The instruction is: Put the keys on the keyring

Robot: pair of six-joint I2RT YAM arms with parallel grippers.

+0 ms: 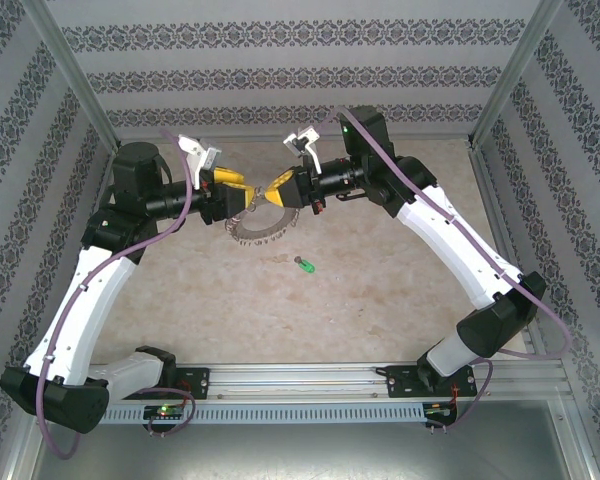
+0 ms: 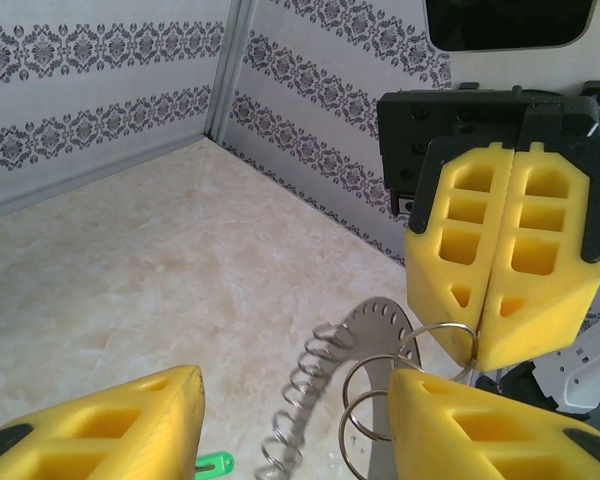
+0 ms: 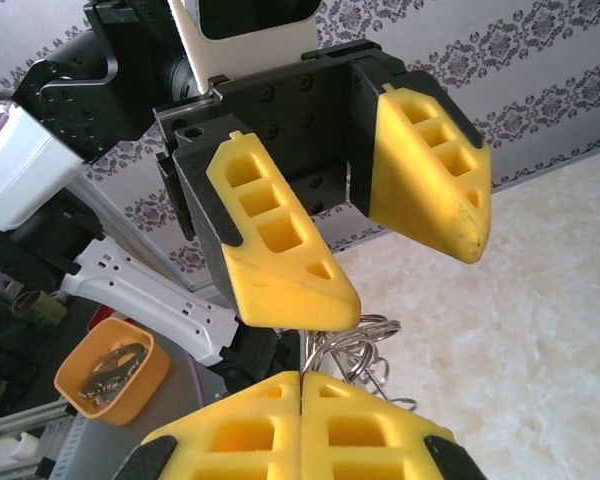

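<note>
Marble table, both claws meeting at the keyring.
Your right claw is clamped on it; left claw sits half-wide beside its loops. Green key lies on table nearby.

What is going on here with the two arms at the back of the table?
The two arms meet tip to tip over the far part of the table. The right gripper is shut on a wire loop of the keyring and holds it. The left gripper faces it with jaws apart, and the ring's wire loops lie beyond one fingertip. The green key lies alone on the table, not yet on the ring.
</note>
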